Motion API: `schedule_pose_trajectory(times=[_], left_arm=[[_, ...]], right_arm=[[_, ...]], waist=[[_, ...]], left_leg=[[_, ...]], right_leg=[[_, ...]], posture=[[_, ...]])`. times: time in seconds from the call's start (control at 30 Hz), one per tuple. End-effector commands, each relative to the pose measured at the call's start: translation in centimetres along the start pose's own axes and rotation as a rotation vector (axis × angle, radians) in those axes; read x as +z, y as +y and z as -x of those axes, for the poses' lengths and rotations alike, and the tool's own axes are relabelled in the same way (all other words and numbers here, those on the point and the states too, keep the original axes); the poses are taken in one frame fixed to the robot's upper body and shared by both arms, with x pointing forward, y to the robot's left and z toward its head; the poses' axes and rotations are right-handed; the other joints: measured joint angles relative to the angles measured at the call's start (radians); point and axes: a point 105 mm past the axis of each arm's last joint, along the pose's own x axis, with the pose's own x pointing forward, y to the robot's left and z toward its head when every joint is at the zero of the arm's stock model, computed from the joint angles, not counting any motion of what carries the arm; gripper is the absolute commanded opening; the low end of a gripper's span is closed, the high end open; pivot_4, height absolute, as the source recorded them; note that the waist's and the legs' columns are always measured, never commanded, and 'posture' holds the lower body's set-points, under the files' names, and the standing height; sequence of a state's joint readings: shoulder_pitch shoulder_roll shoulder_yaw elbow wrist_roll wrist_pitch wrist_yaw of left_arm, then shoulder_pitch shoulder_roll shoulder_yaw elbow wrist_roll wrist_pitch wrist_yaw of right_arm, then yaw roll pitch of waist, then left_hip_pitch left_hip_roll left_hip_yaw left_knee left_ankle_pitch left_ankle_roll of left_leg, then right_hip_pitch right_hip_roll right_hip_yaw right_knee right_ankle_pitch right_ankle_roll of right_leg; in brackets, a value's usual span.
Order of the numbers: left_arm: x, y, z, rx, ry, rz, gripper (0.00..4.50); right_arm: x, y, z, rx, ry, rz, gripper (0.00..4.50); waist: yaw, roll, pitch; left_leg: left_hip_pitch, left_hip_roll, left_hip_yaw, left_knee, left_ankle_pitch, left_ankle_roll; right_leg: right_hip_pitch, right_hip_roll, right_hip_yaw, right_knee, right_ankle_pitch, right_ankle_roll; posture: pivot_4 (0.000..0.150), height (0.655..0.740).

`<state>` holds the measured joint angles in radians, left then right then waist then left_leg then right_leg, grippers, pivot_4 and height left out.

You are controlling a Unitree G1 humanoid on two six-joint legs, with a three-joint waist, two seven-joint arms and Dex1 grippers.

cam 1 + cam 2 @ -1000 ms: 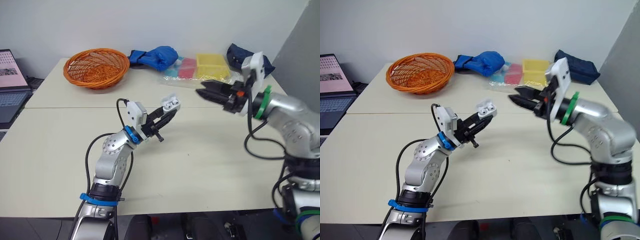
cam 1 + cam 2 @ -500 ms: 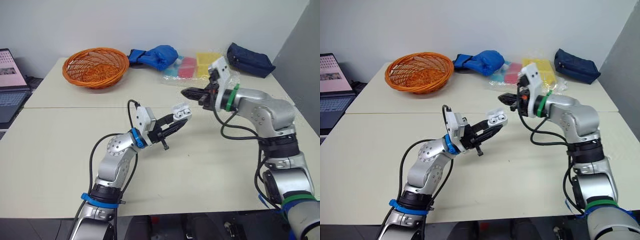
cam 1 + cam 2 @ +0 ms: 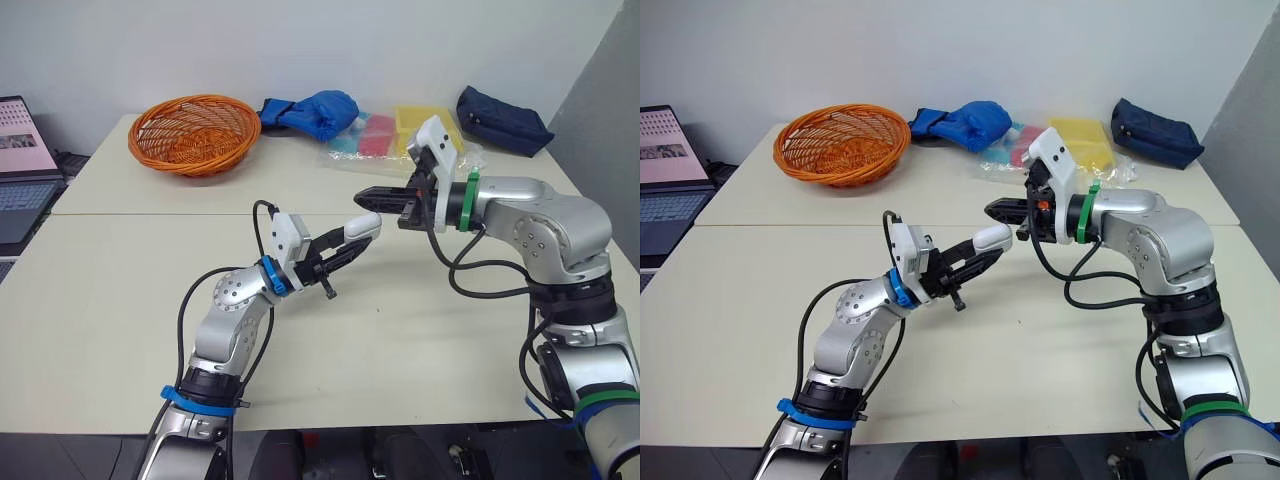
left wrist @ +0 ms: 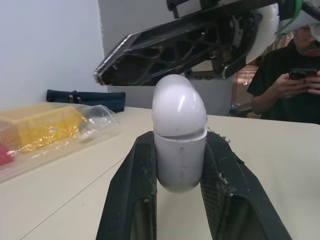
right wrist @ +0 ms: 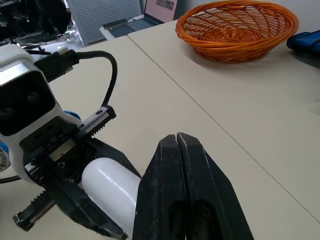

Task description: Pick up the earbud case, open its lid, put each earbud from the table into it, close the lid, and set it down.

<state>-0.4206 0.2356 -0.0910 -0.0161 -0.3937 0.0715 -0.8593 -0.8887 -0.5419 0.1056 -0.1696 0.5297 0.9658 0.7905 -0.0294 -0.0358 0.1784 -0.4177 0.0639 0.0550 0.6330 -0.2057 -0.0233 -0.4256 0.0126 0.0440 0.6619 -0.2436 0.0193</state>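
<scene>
The white earbud case (image 3: 358,227) is held above the middle of the table with its lid down. My left gripper (image 3: 350,240) is shut on its lower half, and both black fingers (image 4: 135,190) clamp its sides in the left wrist view. My right gripper (image 3: 362,193) is shut, and its tip lies right over the case lid (image 4: 177,100), touching it or a hair above. The right wrist view shows the shut fingers (image 5: 176,165) beside the case (image 5: 110,182).
An orange basket (image 3: 192,133) stands at the back left. A blue bundle (image 3: 308,112), a yellow box in plastic wrap (image 3: 425,130) and a navy pouch (image 3: 500,118) line the back edge. A laptop (image 3: 20,170) sits far left. A person holding a phone (image 4: 295,80) is beyond the table.
The case lid stood open half a second ago and is now down. My right gripper has come in from the right and lowered onto the lid. The left gripper keeps its hold.
</scene>
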Motion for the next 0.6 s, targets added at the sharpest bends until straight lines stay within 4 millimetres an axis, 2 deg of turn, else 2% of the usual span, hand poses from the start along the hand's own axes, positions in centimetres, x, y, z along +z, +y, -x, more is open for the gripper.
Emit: schedule_pose_trajectory(times=[0.03,0.17,0.33,0.4,0.53,0.57,0.6], left_arm=[[1.6,0.6,-0.5,0.019,-0.058,-0.019,0.77],[1.6,0.5,-0.7,0.009,-0.060,-0.021,0.77],[1.7,0.6,-1.0,0.002,-0.065,-0.021,0.77],[1.6,0.7,-0.9,-0.001,-0.056,-0.026,0.77],[1.0,1.1,-0.7,0.004,-0.007,-0.001,0.77],[0.7,1.1,-0.7,-0.018,0.026,0.054,0.77],[0.6,1.4,-0.7,-0.040,0.072,0.194,0.77]], right_arm=[[0.6,0.9,0.1,-0.011,-0.022,0.143,0.01],[0.4,1.6,-0.3,-0.052,-0.050,0.213,0.01],[-1.3,1.9,-0.5,-0.105,-0.049,0.224,0.01],[-1.0,1.2,-0.1,-0.136,-0.070,0.221,0.01],[1.4,0.1,1.6,-0.175,-0.214,0.194,0.01],[1.4,1.0,2.5,-0.108,-0.227,0.190,0.18],[0.8,1.6,3.6,-0.058,-0.204,0.226,0.37]], waist=[[0.000,0.000,0.000],[-0.002,0.000,0.000],[-0.001,0.000,0.000],[-0.001,0.000,0.000],[0.000,0.000,0.000],[0.000,0.000,0.000],[0.002,0.000,0.000]], left_leg=[[0.000,0.000,0.000,0.000,0.000,0.000],[0.000,0.000,0.000,0.000,0.000,0.000],[0.000,0.000,-0.001,0.000,0.000,0.000],[0.000,0.000,0.000,0.000,0.000,0.000],[0.000,0.000,0.000,0.001,0.000,0.000],[0.000,0.000,0.000,0.001,0.000,0.000],[0.000,0.000,0.000,0.001,0.000,0.000]], right_leg=[[0.000,0.000,0.000,0.000,0.000,0.000],[0.000,0.000,0.000,0.000,0.000,0.000],[0.000,0.000,0.000,0.001,0.000,0.000],[0.000,0.000,0.000,0.001,0.000,0.000],[0.000,0.000,0.000,0.001,0.000,0.000],[0.000,0.000,0.000,0.001,0.000,0.000],[0.000,0.000,0.000,0.000,0.000,0.000]], posture=[[0.150,0.7400],[0.150,0.7400],[0.150,0.7400],[0.150,0.7400],[0.150,0.7400],[0.150,0.7400],[0.150,0.7400]])
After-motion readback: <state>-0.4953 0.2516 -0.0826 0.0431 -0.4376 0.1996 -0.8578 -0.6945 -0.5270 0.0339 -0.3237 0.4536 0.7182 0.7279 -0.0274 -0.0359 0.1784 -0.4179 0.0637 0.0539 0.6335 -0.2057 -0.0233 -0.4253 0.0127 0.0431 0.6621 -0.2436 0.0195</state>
